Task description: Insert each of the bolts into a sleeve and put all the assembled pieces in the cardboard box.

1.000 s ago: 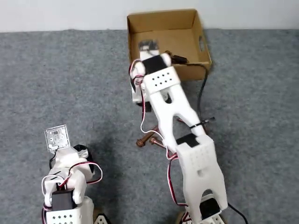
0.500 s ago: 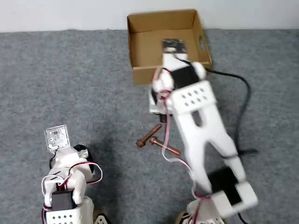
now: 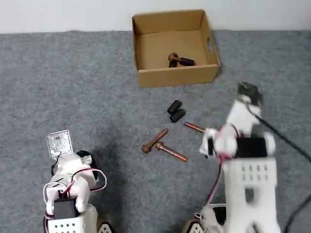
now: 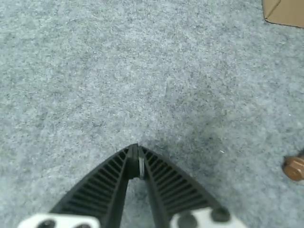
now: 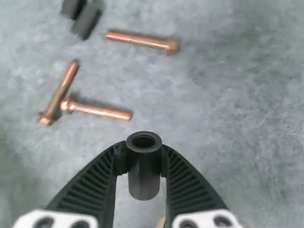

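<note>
My right gripper [image 5: 142,153] is shut on a black sleeve [image 5: 144,176], held upright above the grey carpet with its bore showing. Beyond it lie three copper bolts [image 5: 142,42] [image 5: 58,93] [image 5: 97,110] and two more black sleeves [image 5: 81,14]. From above, the bolts [image 3: 154,140] [image 3: 171,152] [image 3: 194,127] and the sleeves [image 3: 175,110] lie between the arms and the cardboard box [image 3: 146,77]. Two assembled pieces rest inside the box. My left gripper [image 4: 136,159] is shut on nothing, low over bare carpet, with a bolt head [image 4: 294,167] off to its side.
The right arm [image 3: 245,155] stands at the near right and the left arm [image 3: 68,182] is folded at the near left. A black cable [image 3: 286,141] trails at the right. A corner of the box [image 4: 285,12] shows in the left wrist view.
The right arm has swung away from the box, back to the near right, uncovering the loose sleeves and a third bolt. The left arm has not moved.
</note>
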Available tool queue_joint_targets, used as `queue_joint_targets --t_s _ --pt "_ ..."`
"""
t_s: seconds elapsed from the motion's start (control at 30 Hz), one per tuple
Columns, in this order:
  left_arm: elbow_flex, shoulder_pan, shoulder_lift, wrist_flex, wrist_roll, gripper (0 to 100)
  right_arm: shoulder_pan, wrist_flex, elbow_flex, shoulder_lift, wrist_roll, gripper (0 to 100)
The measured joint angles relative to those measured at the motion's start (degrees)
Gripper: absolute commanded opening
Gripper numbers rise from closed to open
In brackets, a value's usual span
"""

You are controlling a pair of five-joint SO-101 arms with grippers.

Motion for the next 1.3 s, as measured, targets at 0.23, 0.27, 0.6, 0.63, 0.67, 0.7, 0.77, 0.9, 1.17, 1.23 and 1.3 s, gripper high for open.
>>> queue_joint_targets --t_s 0.23,0.27,0.6,0.63,0.67,0.7,0.77,0.9,1.17,1.23,1.3 --pt "-0.1 0.0 0.0 -1.4 -4.7 0 6.8 -6.5 19.8 -24.9 0.3 0.8" --pt "-1.1 0.1 0.0 -1.8 -5.0 0 7.4 -6.5 21.7 -28.0 0.3 0.8" --pt "-22.2 11.2 3.2 4.4 -2.9 0 10.7 -6.5 29.8 -51.6 0.3 0.8" --pt "-24.2 11.4 5.5 5.5 -1.3 0 10.7 -6.5 29.9 -52.1 0.3 0.8" --pt "-26.7 11.8 8.8 6.8 0.4 0 10.6 -6.5 29.9 -52.3 0.3 0.8" --pt "-29.5 12.2 12.3 8.0 2.3 0 10.5 -6.5 30.0 -52.4 0.3 0.8" --pt "-36.0 13.5 21.0 10.5 6.4 0 10.5 -6.5 30.3 -51.9 0.3 0.8" --pt "-51.2 17.2 41.8 17.6 15.1 0 10.9 -6.5 30.2 -52.3 0.3 0.8" --pt "-70.3 24.6 79.6 25.7 26.5 0 15.1 -6.5 30.2 -52.4 0.3 0.8" --pt "-73.3 26.2 86.2 25.7 30.0 0 15.3 -6.5 30.2 -52.4 0.3 0.8" --pt "-76.7 28.2 91.8 25.7 32.7 0 15.6 -6.5 30.2 -52.4 0.3 0.8"
